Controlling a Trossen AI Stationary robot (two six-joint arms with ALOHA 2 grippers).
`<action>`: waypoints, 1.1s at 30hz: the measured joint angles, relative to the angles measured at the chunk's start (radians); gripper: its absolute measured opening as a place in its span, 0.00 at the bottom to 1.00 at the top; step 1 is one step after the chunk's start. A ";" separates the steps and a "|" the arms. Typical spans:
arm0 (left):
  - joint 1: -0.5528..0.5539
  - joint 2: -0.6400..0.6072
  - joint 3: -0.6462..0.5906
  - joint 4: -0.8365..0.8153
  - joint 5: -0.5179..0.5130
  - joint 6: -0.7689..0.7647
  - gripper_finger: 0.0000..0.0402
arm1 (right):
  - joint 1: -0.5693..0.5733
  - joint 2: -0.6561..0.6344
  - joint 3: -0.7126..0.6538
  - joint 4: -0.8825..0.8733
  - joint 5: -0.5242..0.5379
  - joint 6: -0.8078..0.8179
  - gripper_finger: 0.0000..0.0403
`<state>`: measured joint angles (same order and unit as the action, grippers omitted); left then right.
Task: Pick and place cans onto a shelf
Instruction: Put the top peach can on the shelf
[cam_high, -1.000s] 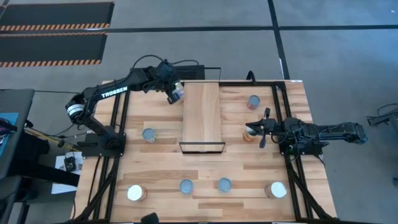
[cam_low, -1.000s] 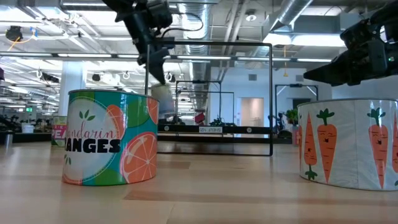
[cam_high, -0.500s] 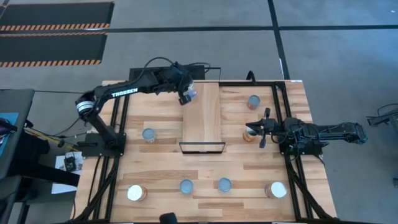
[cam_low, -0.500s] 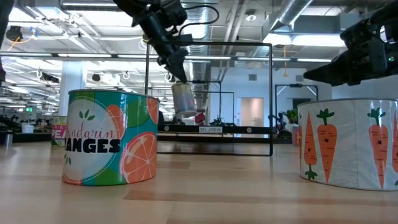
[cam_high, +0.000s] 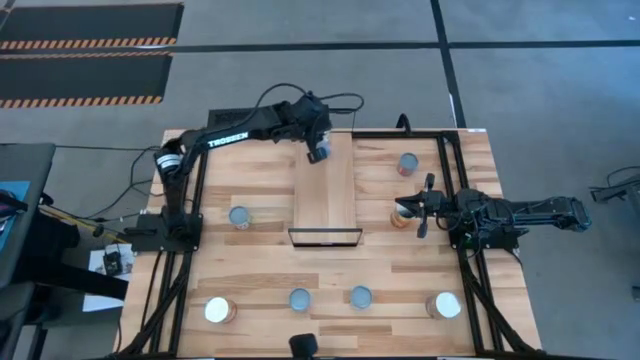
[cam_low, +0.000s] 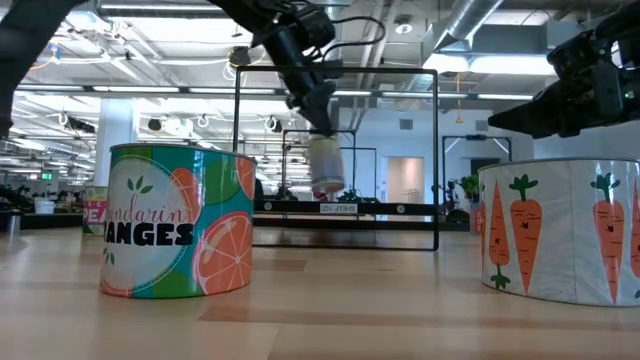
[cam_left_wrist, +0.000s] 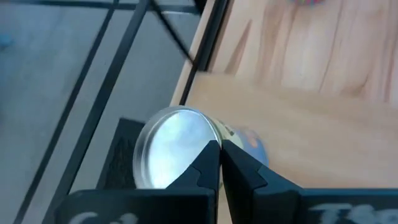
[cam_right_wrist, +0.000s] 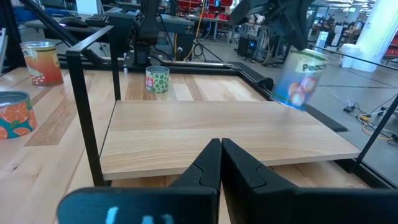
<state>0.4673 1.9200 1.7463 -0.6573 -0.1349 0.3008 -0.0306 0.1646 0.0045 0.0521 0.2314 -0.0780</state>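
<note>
My left gripper (cam_high: 318, 148) is shut on a peaches can (cam_high: 319, 155) with a grey metal top, above the middle of the shelf's far end. The shelf is a pale wood plank on a thin black frame. The can also shows in the low view (cam_low: 327, 166) and the right wrist view (cam_right_wrist: 300, 78). My right gripper (cam_high: 416, 207) is shut and empty. It is raised at the table's right side, beside a tan-sided can (cam_high: 402, 214), and points at the shelf (cam_right_wrist: 217, 130). My left gripper pinches the can at the edge of its metal top (cam_left_wrist: 205, 146) between its two fingers. The fingers (cam_low: 320, 110) come from above, slanting down. The can hangs below them, tilted, clear of the shelf.
Other cans stand on the tabletop: one right of the shelf (cam_high: 408, 163), one left of it (cam_high: 240, 216), and several along the near edge, among them an oranges can (cam_low: 180, 220) and a carrots can (cam_low: 560, 230). Black frame rails run along both table sides.
My left gripper has carried the can toward the table's right edge, from beyond the shelf's left side to above the middle of its far end. The can has stayed hanging below the fingers. My right arm has kept still.
</note>
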 joint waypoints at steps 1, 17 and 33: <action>-0.007 0.016 0.019 0.014 0.001 0.000 0.00 | 0.000 0.000 0.000 0.000 0.000 0.000 0.08; -0.057 0.281 0.303 0.004 -0.064 0.003 0.00 | 0.000 0.000 0.000 0.000 -0.001 0.000 0.08; -0.049 0.293 0.307 0.005 -0.079 -0.004 0.00 | 0.000 0.000 0.000 0.000 -0.001 0.000 0.08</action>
<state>0.4185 2.2127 2.0533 -0.6525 -0.2143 0.2973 -0.0307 0.1646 0.0045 0.0521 0.2306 -0.0780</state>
